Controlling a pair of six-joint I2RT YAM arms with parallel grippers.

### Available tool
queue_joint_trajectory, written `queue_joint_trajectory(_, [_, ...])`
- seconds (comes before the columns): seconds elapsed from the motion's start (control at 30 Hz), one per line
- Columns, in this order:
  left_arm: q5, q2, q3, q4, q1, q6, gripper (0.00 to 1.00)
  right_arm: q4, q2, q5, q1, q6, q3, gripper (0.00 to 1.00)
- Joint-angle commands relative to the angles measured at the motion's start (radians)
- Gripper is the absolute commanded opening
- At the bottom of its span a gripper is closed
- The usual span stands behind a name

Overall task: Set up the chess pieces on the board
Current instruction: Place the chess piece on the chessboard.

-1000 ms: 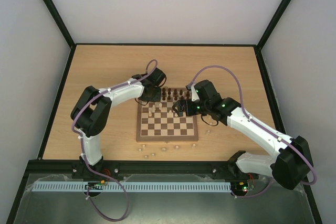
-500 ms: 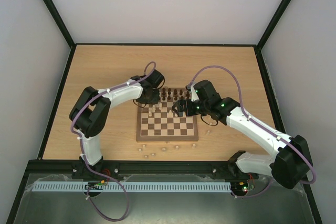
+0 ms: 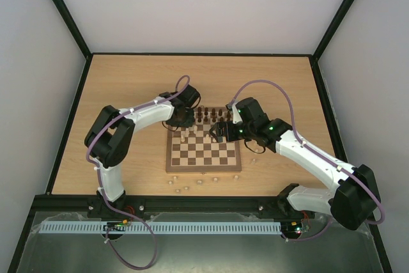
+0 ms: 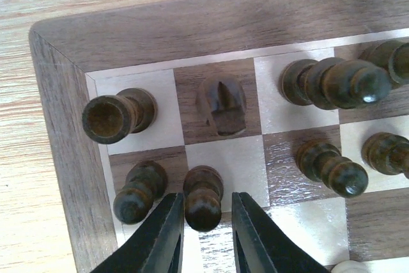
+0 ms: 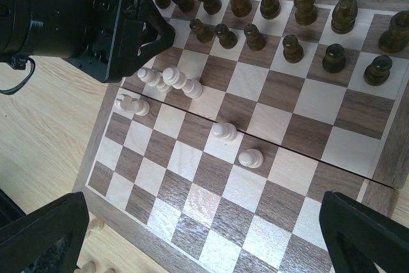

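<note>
— How far are we with the square wooden checkered board [image 3: 211,155]?

— About half, we think. The little dark brown wooden pieces [image 5: 292,48] fill the two far rows, as far as we can see. The pale beige wooden pieces [image 5: 174,80] are not in place. A few stand or lie mid-board near the left side, and more [image 3: 185,188] wait on the tabletop [image 3: 128,81] in front of it. The two near rows are bare.

— And our pincers?

— Our left pincer [image 4: 206,204] is narrow, one finger on each side of a dark pawn [image 4: 203,197] standing near the far left corner. A thin gap shows, so we think it is not squeezing. Our right pincer [image 5: 204,228] hangs wide over the board, holding nothing.

— Any words to read?

— None that we can see.
</note>
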Motion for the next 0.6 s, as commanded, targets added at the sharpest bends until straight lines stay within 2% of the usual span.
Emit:
queue_joint_trajectory(0.0, [0.020, -0.017, 0.014, -0.013, -0.010, 0.001, 0.25, -0.003, 0.003, -0.015, 0.002, 0.004, -0.014, 1.00])
queue_joint_trajectory(0.57, [0.035, 0.020, 0.052, 0.003, -0.015, 0.005, 0.29, -0.002, -0.002, -0.016, 0.002, 0.006, -0.018, 1.00])
